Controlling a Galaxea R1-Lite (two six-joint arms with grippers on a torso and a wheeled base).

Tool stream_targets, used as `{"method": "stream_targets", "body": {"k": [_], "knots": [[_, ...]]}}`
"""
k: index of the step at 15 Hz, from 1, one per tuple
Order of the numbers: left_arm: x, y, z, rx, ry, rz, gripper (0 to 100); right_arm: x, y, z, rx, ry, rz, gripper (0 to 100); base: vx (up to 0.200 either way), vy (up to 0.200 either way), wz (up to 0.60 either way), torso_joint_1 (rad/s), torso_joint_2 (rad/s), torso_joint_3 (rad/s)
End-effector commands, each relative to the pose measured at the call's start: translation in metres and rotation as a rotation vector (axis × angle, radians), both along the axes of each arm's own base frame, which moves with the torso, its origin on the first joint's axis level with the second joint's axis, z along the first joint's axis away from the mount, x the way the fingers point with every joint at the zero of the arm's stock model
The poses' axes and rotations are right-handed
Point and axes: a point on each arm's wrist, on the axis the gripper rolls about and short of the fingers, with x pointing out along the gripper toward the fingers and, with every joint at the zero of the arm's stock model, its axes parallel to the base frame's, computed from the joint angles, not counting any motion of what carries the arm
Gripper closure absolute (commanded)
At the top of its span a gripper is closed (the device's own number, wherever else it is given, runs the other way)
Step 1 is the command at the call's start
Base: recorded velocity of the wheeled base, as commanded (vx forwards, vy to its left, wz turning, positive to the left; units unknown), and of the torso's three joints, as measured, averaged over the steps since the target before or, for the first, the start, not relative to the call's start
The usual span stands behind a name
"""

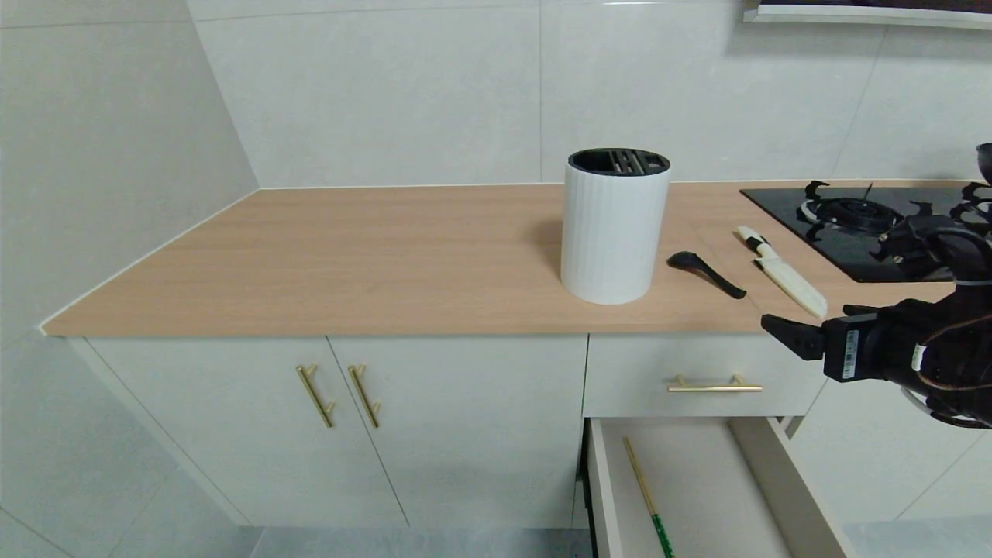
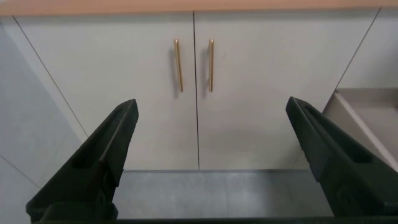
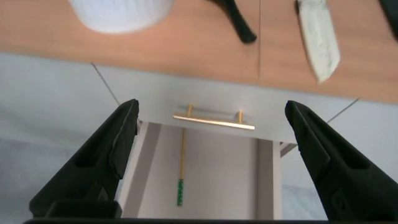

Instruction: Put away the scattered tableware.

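Observation:
On the wooden counter [image 1: 349,263] stands a white cylindrical holder [image 1: 614,225] with a black slotted top. Just right of it lie a black spoon [image 1: 705,273] and a white-bladed knife [image 1: 781,271]. My right gripper [image 3: 211,112] hovers open and empty in front of the counter edge, near the knife's tip and above the open drawer [image 1: 601,480]. A pair of green-tipped chopsticks [image 1: 647,500] lies in that drawer. In the right wrist view I see the holder [image 3: 121,15], spoon [image 3: 236,18], knife [image 3: 317,37] and chopsticks [image 3: 181,168]. My left gripper [image 2: 211,112] is open, low down, facing the cabinet doors.
A black gas hob [image 1: 860,221] occupies the counter's right end. Above the open drawer is a closed drawer with a gold handle [image 1: 714,385]. Two cabinet doors with gold handles [image 2: 194,65] sit to the left. The counter left of the holder is bare, with tiled walls behind.

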Motion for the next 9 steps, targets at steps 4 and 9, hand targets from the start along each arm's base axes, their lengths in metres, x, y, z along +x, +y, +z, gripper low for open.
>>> {"method": "stream_targets", "body": {"k": [4,9], "knots": [[0.0,0.0,0.0,-0.001,0.0,0.0,0,0.003,0.001,-0.002,-0.003,0.01,0.002,0,0.0,0.0,0.0,0.124,-0.28,-0.152],[0.0,0.0,0.0,-0.001,0.0,0.0,0,0.04,0.001,0.001,0.0,0.018,-0.028,0,0.0,0.0,0.0,0.004,-0.01,-0.005]]}}
